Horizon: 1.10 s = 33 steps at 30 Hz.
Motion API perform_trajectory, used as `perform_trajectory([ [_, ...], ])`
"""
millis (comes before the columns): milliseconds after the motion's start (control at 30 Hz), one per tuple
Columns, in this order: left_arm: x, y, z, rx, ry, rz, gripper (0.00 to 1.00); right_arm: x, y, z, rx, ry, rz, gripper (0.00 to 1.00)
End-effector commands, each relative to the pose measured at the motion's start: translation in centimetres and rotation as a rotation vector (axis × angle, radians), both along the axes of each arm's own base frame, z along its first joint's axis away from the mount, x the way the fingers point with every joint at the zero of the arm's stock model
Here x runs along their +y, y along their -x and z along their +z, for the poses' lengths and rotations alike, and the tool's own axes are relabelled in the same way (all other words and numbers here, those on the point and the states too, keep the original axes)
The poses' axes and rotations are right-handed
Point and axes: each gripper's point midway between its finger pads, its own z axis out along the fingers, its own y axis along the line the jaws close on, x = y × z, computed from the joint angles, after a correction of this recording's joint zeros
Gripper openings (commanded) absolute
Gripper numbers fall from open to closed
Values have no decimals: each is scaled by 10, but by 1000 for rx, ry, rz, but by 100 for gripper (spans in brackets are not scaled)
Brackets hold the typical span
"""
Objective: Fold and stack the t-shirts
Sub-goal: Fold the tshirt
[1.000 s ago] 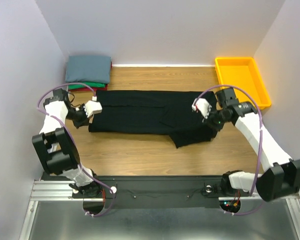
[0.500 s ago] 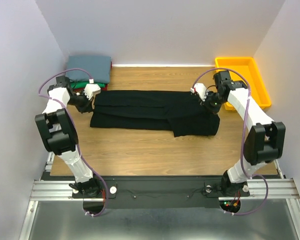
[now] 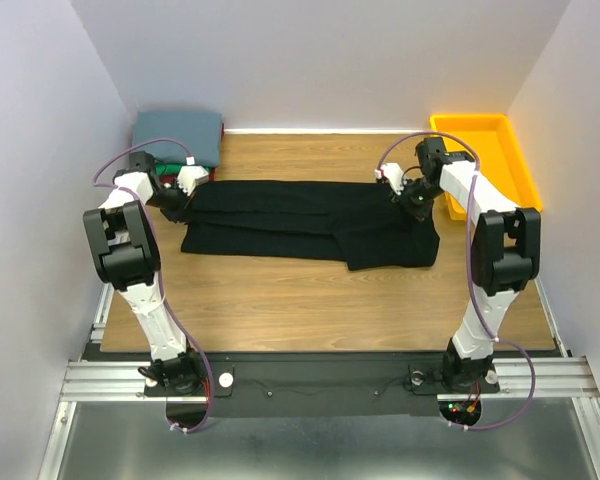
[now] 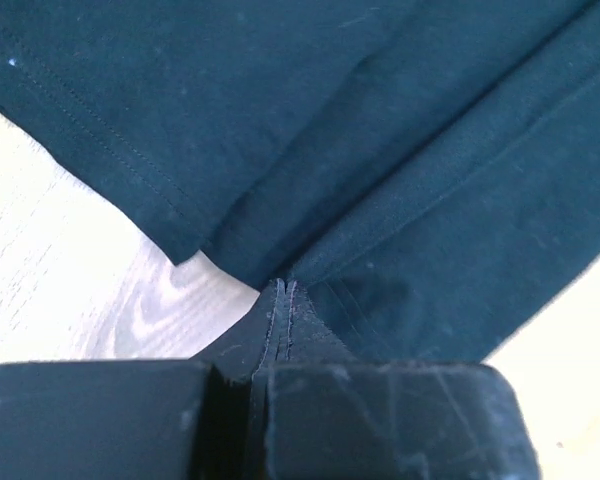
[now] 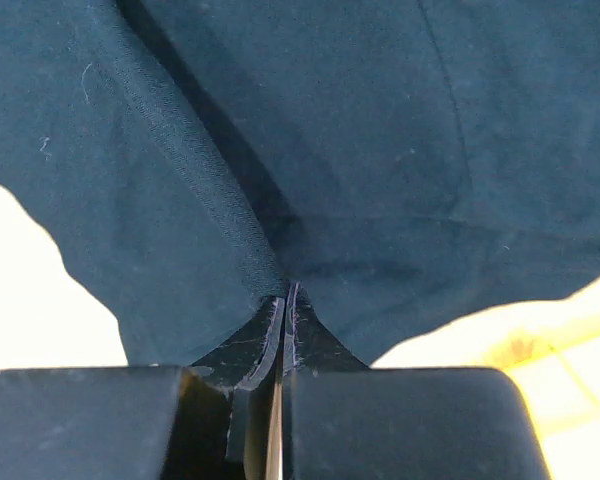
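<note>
While both ends are pinched, I'd carry them together, evenly and taut, so the fold lands straight. The black tee (image 3: 310,215) stretches between the grippers, spreading ahead of each. The left gripper (image 4: 283,296) is clamped on its edge, and the right gripper (image 5: 283,300) likewise, probably through several layers.

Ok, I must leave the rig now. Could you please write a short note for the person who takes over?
Left gripper: shut on the black t-shirt, near its far left corner.
Right gripper: shut on the same shirt, near its far right corner.
The shirt lies on the table as a long band, partly folded.
A folded grey-blue t-shirt lies in the far left corner.
Left to do: finish folding the black one and put it on the grey-blue one.
</note>
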Motion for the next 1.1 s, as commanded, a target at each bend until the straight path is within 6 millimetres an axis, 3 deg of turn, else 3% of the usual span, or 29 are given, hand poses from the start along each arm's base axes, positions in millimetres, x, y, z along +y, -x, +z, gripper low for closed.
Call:
perform_trajectory([
  [0, 11, -26, 8, -53, -30, 75, 4, -3, -24, 2, -54, -4, -52, 1],
  [67, 14, -29, 5, -40, -26, 120, 11, -4, -30, -7, -40, -1, -93, 1],
  [200, 12, -31, 9, -42, -4, 163, 27, 0, -43, -6, -34, -28, -159, 18],
  [267, 10, -29, 15, -53, 9, 175, 43, 2, -44, -5, -28, -39, -189, 23],
  [300, 8, -30, 31, -85, 18, 196, 46, 2, -44, -6, -24, -42, -199, 23],
  [333, 8, -29, 34, -104, 21, 205, 47, 2, -43, -7, -17, -43, -208, 24],
  [367, 6, -29, 50, -143, 32, 206, 49, 1, -44, -6, -19, -50, -228, 30],
  [433, 1, -25, 62, -165, 56, 213, 52, 0, -44, -10, -5, -58, -249, 30],
  [600, -9, -11, 70, -188, 60, 217, 52, 3, -42, -31, 54, -70, -288, 29],
  [700, -10, 0, 64, -182, 61, 242, 52, 4, -43, -41, 81, -78, -309, 28],
  [833, -25, 20, 42, -118, 81, 221, 49, 4, -44, -51, 99, -80, -337, 26],
  [1067, -38, 28, 4, -21, 91, 238, 35, 5, -36, -70, 155, -71, -354, 22],
])
